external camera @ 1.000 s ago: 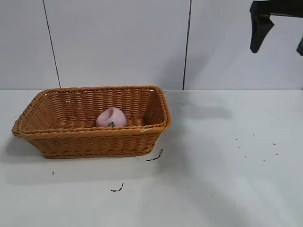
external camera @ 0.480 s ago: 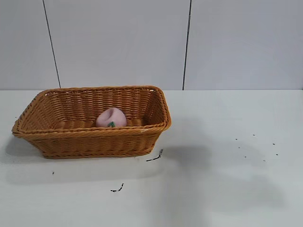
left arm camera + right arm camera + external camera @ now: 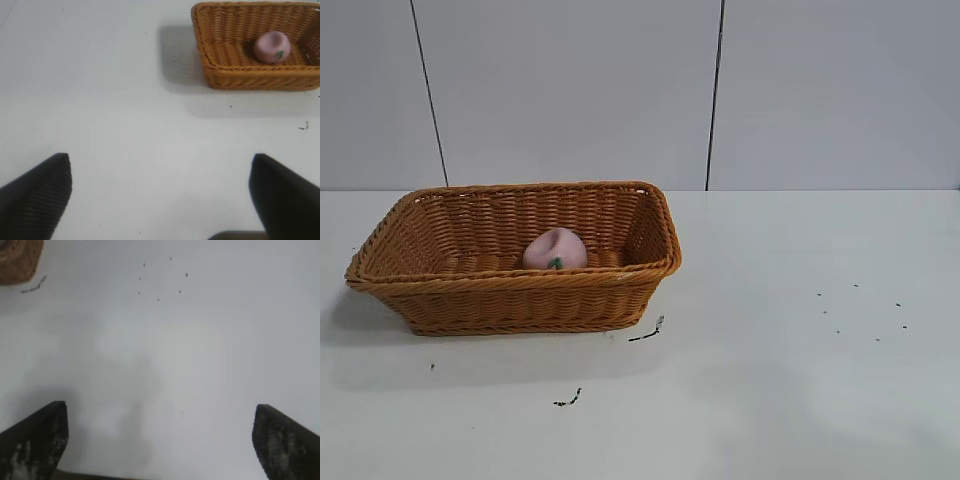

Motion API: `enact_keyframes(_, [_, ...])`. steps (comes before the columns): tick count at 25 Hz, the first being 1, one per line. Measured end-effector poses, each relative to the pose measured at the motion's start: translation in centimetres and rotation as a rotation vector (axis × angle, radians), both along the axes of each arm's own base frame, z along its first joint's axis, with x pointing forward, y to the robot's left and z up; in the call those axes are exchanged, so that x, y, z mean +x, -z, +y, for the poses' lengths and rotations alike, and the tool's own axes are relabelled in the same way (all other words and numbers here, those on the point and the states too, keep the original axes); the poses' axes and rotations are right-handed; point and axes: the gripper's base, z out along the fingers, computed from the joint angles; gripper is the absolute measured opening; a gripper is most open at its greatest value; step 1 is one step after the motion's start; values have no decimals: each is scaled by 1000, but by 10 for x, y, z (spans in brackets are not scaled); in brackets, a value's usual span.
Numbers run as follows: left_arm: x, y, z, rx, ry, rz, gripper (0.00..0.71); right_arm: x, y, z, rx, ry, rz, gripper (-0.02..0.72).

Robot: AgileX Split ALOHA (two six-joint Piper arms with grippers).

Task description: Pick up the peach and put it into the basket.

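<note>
White tabletop under a pale panelled wall carries the basket, and the peach already lies inside it on the woven floor, leaf mark showing, touching nothing else. Neither arm shows in the exterior view. The left gripper hangs wide apart and empty above bare table, well away from the basket; the right gripper is equally spread and empty over the speckled patch of table. Little seems left to go wrong: the likeliest trouble would be an arm clipping the basket's flared rim while passing, shoving it or tipping the fruit out. No brand, label or legible writing appears anywhere; the dark marks on the table are only scuffs.
</note>
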Motion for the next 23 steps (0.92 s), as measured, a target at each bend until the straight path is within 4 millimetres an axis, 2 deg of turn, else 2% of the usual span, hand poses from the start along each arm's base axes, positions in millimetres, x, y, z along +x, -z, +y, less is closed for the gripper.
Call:
enact_keyframes(8, [0, 0, 0, 0, 0, 0, 693, -35, -3, 0, 5, 4, -225, 696])
enact_keyframes(23, [0, 0, 0, 0, 0, 0, 693, -37, -3, 0, 7, 5, -234, 696])
